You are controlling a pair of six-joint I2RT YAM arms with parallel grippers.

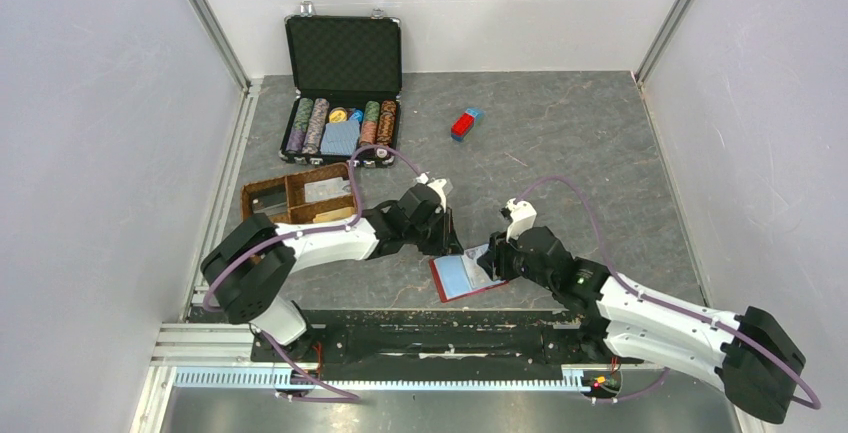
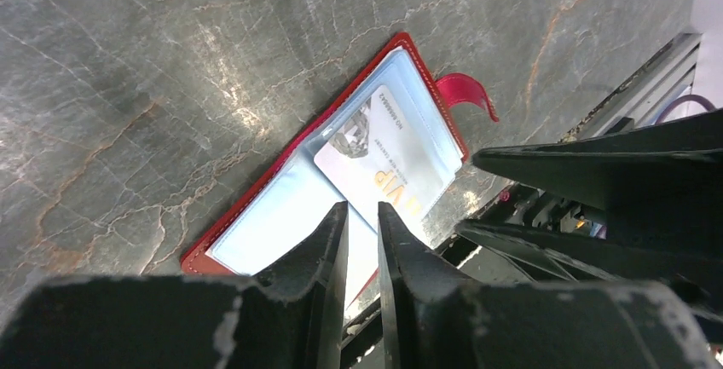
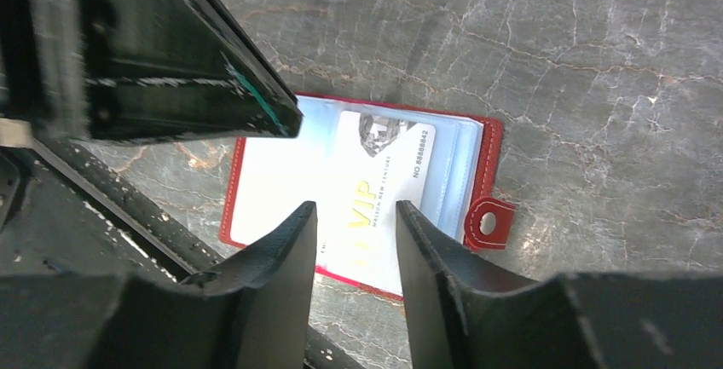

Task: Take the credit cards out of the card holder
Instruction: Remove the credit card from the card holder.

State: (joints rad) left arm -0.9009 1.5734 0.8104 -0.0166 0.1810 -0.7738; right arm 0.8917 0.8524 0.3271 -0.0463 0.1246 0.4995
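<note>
The card holder (image 1: 476,293) lies open and flat on the stone table near its front edge, red rimmed with pale blue sleeves (image 2: 256,233) (image 3: 264,186) and a snap tab. A white credit card (image 2: 384,160) (image 3: 375,173) printed VIP lies slanted across the sleeves, its lower end past the holder's edge. My left gripper (image 1: 450,243) (image 2: 362,207) hovers over the holder's left side, jaws a narrow gap apart with nothing between them. My right gripper (image 1: 490,263) (image 3: 355,205) is open over the card's lower end, the card showing between its fingers; contact is unclear.
An open case of poker chips (image 1: 340,103) stands at the back left, a wooden tray (image 1: 295,198) lies behind the left arm, and a red-and-blue block (image 1: 466,123) sits at the back centre. The black front rail (image 1: 430,338) runs just below the holder.
</note>
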